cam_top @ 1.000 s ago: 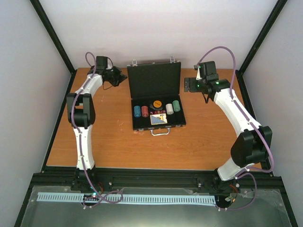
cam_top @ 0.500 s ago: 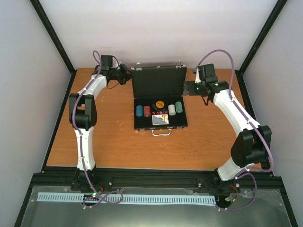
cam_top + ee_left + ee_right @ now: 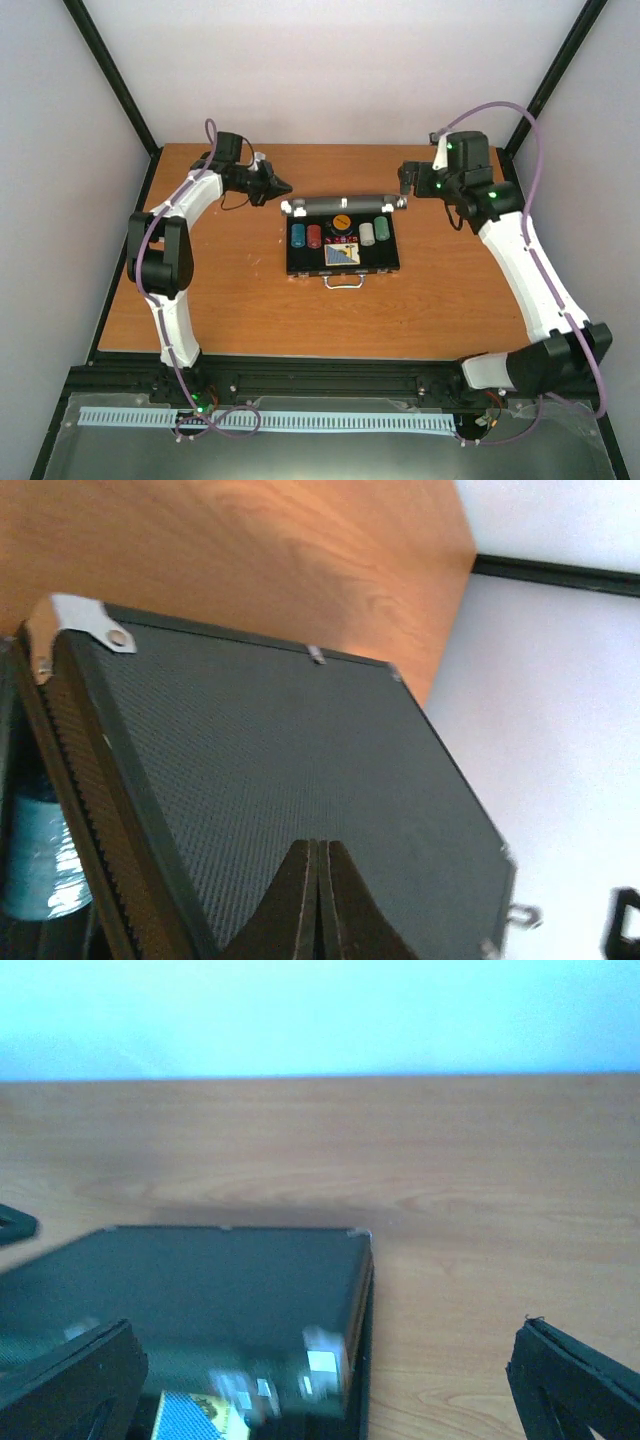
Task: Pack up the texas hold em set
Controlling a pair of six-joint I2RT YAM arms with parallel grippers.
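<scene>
The left tool (image 3: pixel 282 186), pinched together, touches the half-lowered lid of the briefcase (image 3: pixel 345 203) at 10 o'clock. The right tool (image 3: pixel 407 178), spread wide, hovers at 2 o'clock, holding nothing.

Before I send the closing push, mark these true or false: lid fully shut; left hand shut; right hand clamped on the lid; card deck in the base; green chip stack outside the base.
1. The lid is fully shut. False: the lid stands tilted over the base, with the chip stacks in plain view.
2. The left hand is shut. True: the left hand is at the lid's left end with its fingers together.
3. The right hand is clamped on the lid. False: the right hand is wide open and holds nothing.
4. The card deck is in the base. True: the card deck lies there.
5. The green chip stack sits outside the base. False: the green chip stack stands inside, at the right.
</scene>
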